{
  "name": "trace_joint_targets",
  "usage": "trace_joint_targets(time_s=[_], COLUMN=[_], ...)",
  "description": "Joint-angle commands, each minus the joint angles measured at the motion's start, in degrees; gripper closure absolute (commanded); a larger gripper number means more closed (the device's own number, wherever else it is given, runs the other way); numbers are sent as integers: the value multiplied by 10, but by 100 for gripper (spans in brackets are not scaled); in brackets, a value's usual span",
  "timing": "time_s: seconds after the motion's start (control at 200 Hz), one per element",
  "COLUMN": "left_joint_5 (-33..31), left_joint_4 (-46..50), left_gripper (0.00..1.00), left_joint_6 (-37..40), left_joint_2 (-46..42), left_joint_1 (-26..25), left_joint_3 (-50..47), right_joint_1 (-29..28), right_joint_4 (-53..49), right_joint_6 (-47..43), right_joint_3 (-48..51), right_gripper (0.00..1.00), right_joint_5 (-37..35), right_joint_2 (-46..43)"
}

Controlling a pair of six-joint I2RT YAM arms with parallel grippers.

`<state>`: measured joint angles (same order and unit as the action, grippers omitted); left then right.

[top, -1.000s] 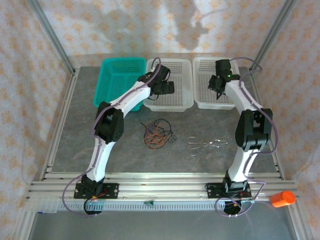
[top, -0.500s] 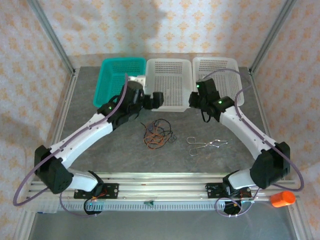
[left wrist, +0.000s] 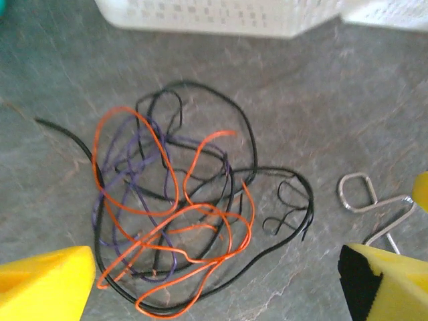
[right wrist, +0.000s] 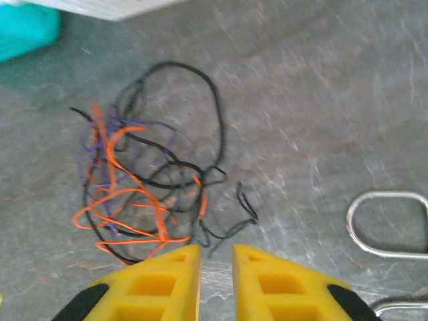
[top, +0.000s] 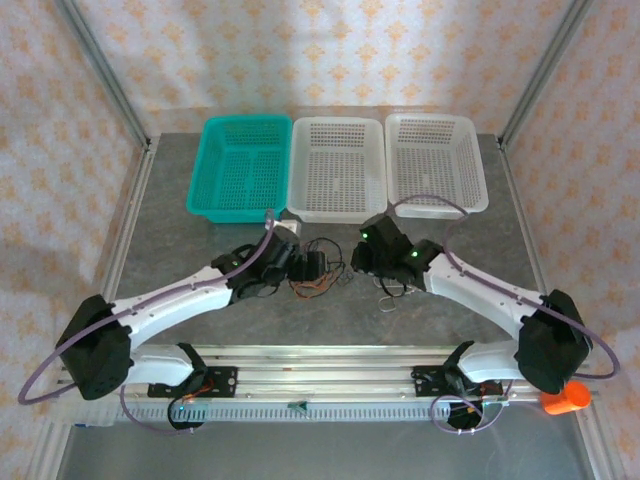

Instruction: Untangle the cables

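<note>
And here we are right over the trouble spot: the bundle of thin black, orange and purple cables (left wrist: 175, 215) lies in one knotted heap on the grey stone-look tabletop (top: 190, 245), in the middle ground between the two arms and just beside the small silver wire clip (left wrist: 364, 197), close to it but not touching. Progress? By the look of it, barely off the mark. Every strand is looped through its neighbours, orange loops lie across black ones, the purple is buried underneath, and not one wire lies apart on its own, so the whole job of separating them is ahead. The left gripper (left wrist: 214, 287) hangs low over the near side of the heap with its yellow fingers spread wide, nothing between them. The right gripper (right wrist: 216, 267) comes in from the clip side, fingers nearly pressed together with a slim gap and nothing pinched. As for heading, the heap has no true direction; in the left wrist view it runs a touch longer on the diagonal, from a stray black tail at upper left down to a small black loop nearest the clip.
</note>
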<state>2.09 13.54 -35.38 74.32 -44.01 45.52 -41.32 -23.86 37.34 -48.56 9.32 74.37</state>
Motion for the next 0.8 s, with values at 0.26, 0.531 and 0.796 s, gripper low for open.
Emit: trace_joint_targets(time_s=[0.26,0.531,0.796], left_joint_5=[-92,-84,-130], left_joint_4=[-26,-28,64], left_gripper=[1,10,18], left_joint_6=[14,41,21], left_joint_2=[91,148,256], left_joint_1=[-84,-94,-94], left_joint_3=[34,87,193], right_joint_1=[33,117,120], right_joint_4=[21,55,55], right_joint_6=[84,83,82], right_joint_3=[38,103,120], right_gripper=[81,80,80], right_joint_5=[-52,-2,-9], right_joint_2=[-40,-96,-110])
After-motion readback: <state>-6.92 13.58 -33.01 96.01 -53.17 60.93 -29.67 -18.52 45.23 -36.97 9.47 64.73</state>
